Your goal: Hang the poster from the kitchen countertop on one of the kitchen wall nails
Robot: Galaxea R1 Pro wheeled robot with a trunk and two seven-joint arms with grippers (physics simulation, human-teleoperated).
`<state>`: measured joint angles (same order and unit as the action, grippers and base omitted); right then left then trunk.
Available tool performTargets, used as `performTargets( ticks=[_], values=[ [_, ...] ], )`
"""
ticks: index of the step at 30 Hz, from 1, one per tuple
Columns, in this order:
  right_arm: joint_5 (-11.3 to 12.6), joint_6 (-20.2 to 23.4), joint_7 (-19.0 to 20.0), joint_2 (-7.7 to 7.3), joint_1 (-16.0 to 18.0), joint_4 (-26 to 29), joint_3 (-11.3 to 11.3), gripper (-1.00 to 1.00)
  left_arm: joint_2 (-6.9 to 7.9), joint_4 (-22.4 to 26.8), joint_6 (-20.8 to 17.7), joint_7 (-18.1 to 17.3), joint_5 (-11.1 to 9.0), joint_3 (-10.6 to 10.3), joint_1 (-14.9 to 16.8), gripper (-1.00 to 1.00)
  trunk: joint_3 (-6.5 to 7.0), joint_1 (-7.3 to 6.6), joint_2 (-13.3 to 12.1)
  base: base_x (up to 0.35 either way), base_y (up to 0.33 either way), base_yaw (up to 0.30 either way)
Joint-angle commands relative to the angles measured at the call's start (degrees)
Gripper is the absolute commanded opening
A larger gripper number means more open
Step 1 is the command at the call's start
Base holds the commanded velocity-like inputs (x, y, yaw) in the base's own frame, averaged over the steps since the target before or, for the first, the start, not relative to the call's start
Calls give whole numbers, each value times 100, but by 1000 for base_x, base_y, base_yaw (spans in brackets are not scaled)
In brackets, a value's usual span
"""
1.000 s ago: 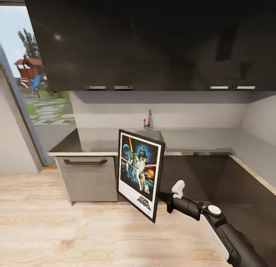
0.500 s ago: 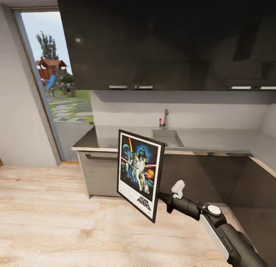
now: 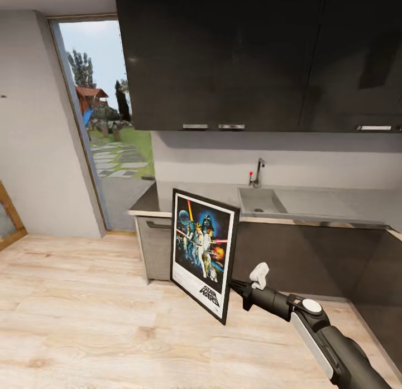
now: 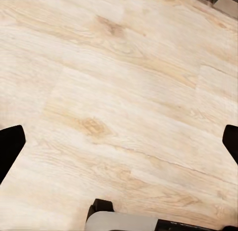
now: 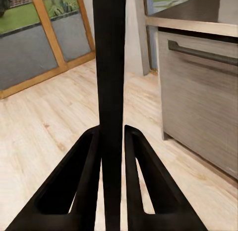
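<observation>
My right gripper (image 5: 113,146) was clenched on the poster (image 3: 202,252), its two dark fingers (image 5: 84,181) pressed against either side of the thin black edge (image 5: 110,67) in the right wrist view. In the head view the poster stood upright at frame centre, its art facing me, held out in front of the cabinets above the wood floor (image 3: 84,322). My left gripper (image 4: 119,141) was spread apart over bare floorboards, its fingertips (image 4: 10,146) at the picture's side edges. Behind the poster ran the kitchen countertop (image 3: 335,202), with its sink (image 3: 261,200) and tap (image 3: 257,172) at centre right. Dark upper cabinets (image 3: 223,54) filled the top, and a glass door (image 3: 106,126) stood at upper left.
</observation>
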<state>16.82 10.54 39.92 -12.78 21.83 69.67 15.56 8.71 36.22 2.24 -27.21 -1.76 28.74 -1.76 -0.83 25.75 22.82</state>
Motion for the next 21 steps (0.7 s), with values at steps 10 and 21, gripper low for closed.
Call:
performTargets(
  ticks=[10, 21],
  values=[
    [76, 62, 16, 3, 6, 3, 8, -100, 0, -1, 5, -23, -17, 9, 0, 100, -9, 3, 10, -8, 292, 272],
    [76, 62, 7, 11, 6, 3, 8, -100, 0, -1, 4, -22, -17, 9, 0, 100, -9, 3, 10, 0, 294, 283]
  ],
)
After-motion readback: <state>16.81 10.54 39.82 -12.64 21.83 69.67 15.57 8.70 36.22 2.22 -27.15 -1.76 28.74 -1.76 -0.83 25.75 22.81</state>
